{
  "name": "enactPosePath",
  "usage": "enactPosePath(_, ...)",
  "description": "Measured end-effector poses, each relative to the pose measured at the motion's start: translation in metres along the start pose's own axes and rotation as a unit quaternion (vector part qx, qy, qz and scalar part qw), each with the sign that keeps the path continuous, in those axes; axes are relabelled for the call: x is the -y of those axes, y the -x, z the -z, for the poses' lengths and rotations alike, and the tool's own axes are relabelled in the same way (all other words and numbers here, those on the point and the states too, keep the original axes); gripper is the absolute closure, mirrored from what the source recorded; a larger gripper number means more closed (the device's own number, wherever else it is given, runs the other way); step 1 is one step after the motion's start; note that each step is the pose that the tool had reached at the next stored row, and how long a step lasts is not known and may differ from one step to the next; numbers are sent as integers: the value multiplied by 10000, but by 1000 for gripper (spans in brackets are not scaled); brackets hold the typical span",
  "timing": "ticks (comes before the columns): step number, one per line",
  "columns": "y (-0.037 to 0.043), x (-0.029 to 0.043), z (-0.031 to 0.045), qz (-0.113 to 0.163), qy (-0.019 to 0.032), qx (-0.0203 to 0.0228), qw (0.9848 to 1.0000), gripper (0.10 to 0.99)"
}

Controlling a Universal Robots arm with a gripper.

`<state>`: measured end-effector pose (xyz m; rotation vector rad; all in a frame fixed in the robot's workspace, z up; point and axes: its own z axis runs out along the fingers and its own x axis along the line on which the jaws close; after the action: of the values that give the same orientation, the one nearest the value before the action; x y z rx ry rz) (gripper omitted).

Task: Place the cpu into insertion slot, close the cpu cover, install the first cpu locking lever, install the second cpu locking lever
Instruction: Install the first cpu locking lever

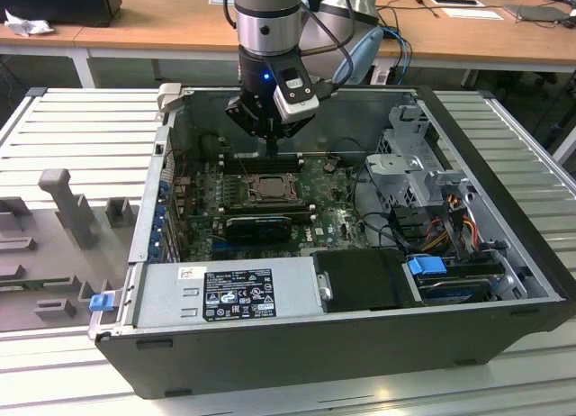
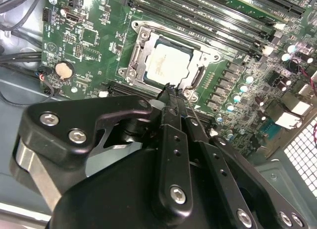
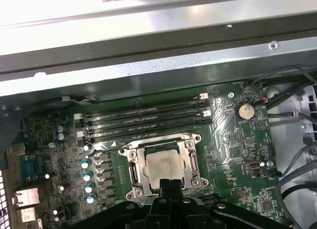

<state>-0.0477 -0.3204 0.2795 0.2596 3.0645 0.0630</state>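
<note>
Here my hand [image 2: 171, 92] hangs low inside the open computer case [image 1: 504, 281], its two black fingers [image 2: 173, 140] pressed together with nothing between them, their tips in the air above the insertion slot [image 3: 163, 165], ready to work at the metal around it. The cpu [image 2: 167, 65] already lies flat in that slot, its silvery top showing through the window of the cpu cover [image 2: 143, 40], which lies down over it. Beyond the socket run the long black memory slots [image 3: 148, 121] on the green motherboard [image 3: 233, 140], while the case itself rests on a ribbed metal surface [image 1: 72, 128].
</note>
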Motion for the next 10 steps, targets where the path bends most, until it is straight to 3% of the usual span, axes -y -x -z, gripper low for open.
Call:
enactPosePath(5,-35,6,2,4,1,0,10000,980)
enactPosePath(9,-145,25,9,14,8,-2,10000,980)
enactPosePath(10,-148,25,6,133,19,-8,9999,980)
